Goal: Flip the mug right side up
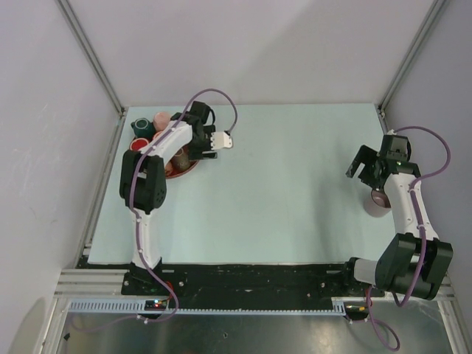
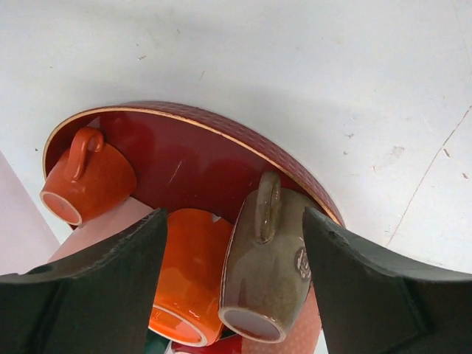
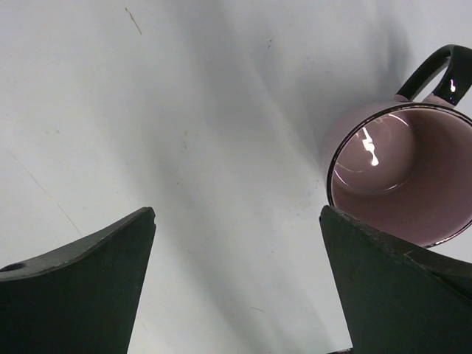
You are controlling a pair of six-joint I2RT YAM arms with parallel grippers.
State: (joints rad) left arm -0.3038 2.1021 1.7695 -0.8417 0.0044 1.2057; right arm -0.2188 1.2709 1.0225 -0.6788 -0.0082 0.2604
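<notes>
Progress: pink mug stands mouth-up, apparently done.
Right gripper spread, empty; left gripper spread over brown mug.

The red plate is glossy and smooth inside, with a dimpled outer wall and a thin gold-coloured edge. On it, the brown mug has a satin, speckled glaze, and the orange cup shines. Both look like glazed ceramic. The table around the plate is matt white and scuffed. Well apart from the plate, the pink mug is glossy, its rim and handle black.
</notes>
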